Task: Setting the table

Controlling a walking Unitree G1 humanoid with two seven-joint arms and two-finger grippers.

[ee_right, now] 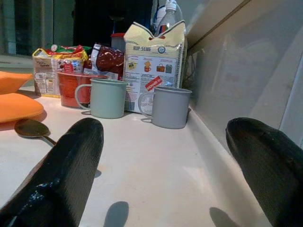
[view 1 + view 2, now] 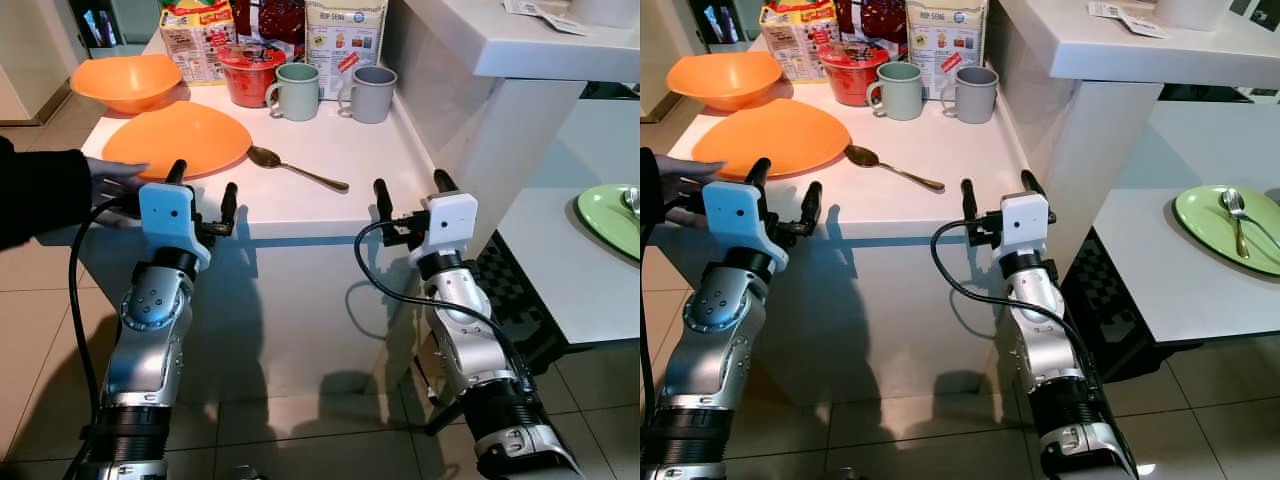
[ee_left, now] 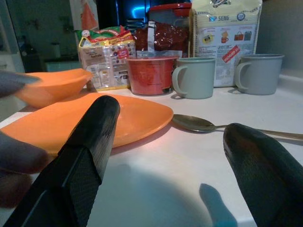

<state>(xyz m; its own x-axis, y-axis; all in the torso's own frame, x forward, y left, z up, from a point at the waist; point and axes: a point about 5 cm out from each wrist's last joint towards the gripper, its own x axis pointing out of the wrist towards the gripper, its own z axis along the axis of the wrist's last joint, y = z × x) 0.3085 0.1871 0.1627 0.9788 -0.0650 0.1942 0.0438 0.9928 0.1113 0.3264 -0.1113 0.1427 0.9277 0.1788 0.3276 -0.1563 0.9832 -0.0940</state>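
Note:
On the white counter (image 2: 330, 150) lie a flat orange plate (image 2: 178, 138), an orange bowl (image 2: 127, 80) behind it and a metal spoon (image 2: 297, 169) to the plate's right. A green mug (image 2: 295, 91) and a grey mug (image 2: 370, 93) stand at the back. My left gripper (image 2: 204, 185) hovers open at the counter's front edge, just before the plate. Level with it, my right gripper (image 2: 411, 186) is open too, near the counter's right front corner. Neither holds anything. A green plate (image 2: 1215, 215) with a spoon (image 2: 1238, 222) on it sits on the lower white table (image 2: 1170, 260) to the right.
A person's hand (image 2: 115, 178) in a dark sleeve is raised close to my left gripper. A red tub (image 2: 250, 73) and food packets (image 2: 345, 35) line the back. A raised white ledge (image 2: 500, 40) walls the counter's right side. Tiled floor lies below.

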